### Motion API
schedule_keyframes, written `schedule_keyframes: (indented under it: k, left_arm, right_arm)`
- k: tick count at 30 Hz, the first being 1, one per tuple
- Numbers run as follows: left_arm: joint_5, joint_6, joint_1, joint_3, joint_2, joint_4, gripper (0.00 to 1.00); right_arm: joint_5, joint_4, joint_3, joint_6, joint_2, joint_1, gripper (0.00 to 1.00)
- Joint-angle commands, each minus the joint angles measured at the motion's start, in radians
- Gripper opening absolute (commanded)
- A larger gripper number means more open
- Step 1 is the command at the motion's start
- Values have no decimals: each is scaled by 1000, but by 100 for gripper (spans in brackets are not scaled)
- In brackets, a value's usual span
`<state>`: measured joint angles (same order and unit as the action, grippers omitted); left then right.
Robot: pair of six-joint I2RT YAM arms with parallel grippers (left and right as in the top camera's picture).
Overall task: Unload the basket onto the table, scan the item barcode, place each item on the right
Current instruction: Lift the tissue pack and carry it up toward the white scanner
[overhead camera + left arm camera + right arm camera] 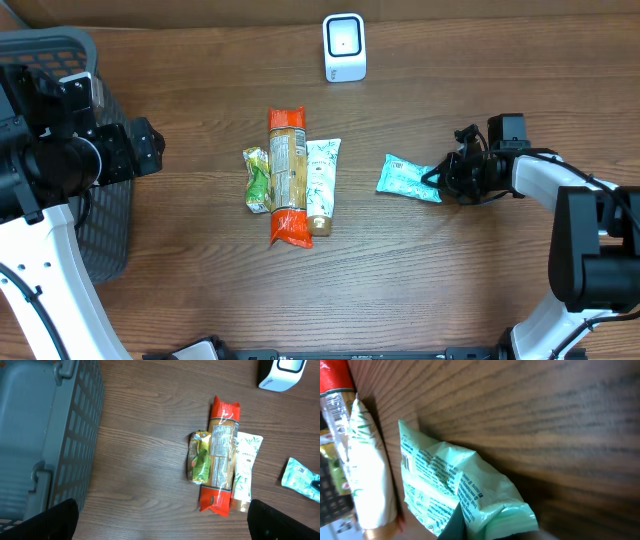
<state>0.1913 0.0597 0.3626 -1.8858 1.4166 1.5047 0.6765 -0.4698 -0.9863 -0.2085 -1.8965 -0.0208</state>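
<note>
Right wrist shows print on the teal packet (445, 480), apparently gripped.

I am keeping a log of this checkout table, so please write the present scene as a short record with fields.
scanner: white scanner, far side of the table
basket: grey basket, left edge
middle group: green pouch, orange pack, white tube, side by side
right gripper: shut on teal packet
left gripper: open, empty, beside the basket
</note>
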Motion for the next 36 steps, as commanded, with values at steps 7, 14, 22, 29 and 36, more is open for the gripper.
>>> schedule_keyframes:
  k: [7,14,22,29,36]
  left_arm:
    - [9,19,4,-6,4,2,100]
    - [9,19,3,-6,4,2,99]
    - [9,19,3,-6,4,2,100]
    - [9,19,3,-6,4,2,99]
    - [9,19,3,-6,4,2,99]
  right_arm:
    - [180,-97,-58,105,148,-18,4]
    - [105,-262,-174,143,356,-2,4]
    - [-5,-306,-224,153,484,82,4]
    - [-71,-327,-282,150,488,146,4]
    - [-109,-366,-355,127,488,152,4]
